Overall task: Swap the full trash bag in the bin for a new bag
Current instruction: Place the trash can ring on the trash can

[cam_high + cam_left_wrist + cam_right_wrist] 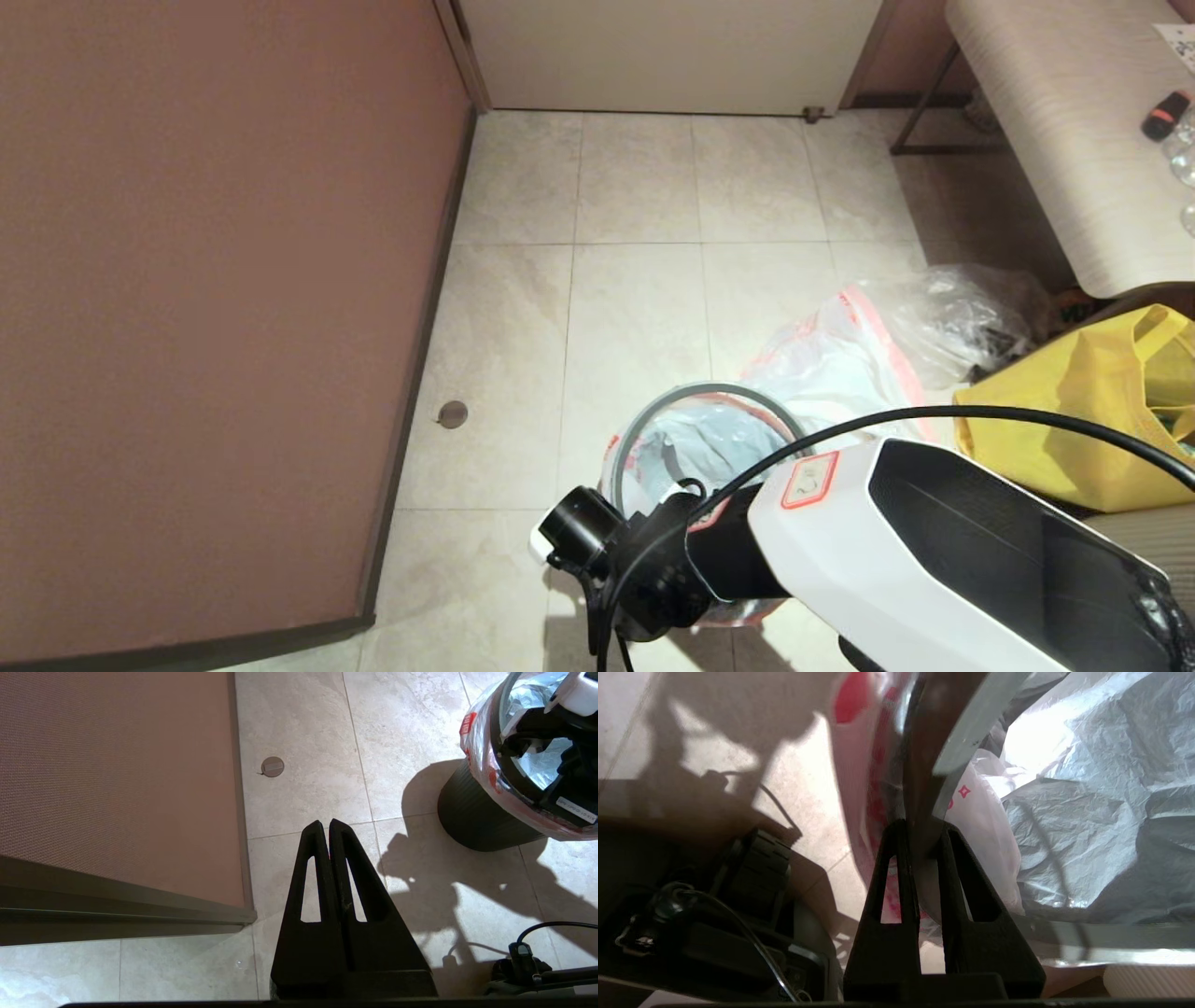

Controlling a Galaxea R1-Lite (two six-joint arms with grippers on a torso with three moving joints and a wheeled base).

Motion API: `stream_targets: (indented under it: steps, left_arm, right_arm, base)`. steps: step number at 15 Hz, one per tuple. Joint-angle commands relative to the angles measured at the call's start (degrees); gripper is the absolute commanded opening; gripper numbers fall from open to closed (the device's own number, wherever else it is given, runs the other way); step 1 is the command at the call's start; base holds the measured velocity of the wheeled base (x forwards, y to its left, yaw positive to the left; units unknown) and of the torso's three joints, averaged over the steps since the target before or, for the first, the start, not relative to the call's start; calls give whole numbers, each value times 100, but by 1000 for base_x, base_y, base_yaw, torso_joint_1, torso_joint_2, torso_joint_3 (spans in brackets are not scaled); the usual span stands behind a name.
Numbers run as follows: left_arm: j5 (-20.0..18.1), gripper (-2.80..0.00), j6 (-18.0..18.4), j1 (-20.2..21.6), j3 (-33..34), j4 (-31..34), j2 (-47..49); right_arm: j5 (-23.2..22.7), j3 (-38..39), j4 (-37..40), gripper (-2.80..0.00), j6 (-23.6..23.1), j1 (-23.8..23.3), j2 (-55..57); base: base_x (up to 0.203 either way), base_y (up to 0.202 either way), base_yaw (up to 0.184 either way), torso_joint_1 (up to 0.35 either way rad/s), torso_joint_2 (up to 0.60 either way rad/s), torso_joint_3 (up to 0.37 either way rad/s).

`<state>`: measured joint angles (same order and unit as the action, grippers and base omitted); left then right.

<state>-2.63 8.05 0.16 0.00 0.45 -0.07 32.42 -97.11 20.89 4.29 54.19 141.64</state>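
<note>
The black bin (481, 816) stands on the tiled floor under my right arm (915, 523). A translucent white new bag (709, 439) with red print lines it, and its hem is folded out over the top (472, 732). My right gripper (922, 828) is shut on the bin's grey ring rim (971, 723) at the near edge, with bag plastic beside the fingers. The ring (709, 390) sits around the bin's mouth. The full trash bag (831, 359), white with an orange-red hem, lies on the floor just behind the bin. My left gripper (325, 823) hangs shut and empty over the floor left of the bin.
A clear bag (962, 317) and a yellow tote (1102, 401) lie right of the bin, below a pale bench (1055, 140). A brown panel (215, 308) walls the left side. A round floor plug (453, 413) sits near it.
</note>
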Motion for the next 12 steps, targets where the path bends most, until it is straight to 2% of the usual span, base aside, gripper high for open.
stream_targets:
  steps: [1,12]
  left_arm:
    - [0,-280,3,2,0,-1,7]
    - [0,-280,3,2,0,-1,7]
  right_arm:
    - [10,-35,29,-280,2,8,98]
    - [11,-269,863,-280,-1,203,-281]
  base:
    - [0,0,0,0,0,0]
    - [0,0,0,0,0,0]
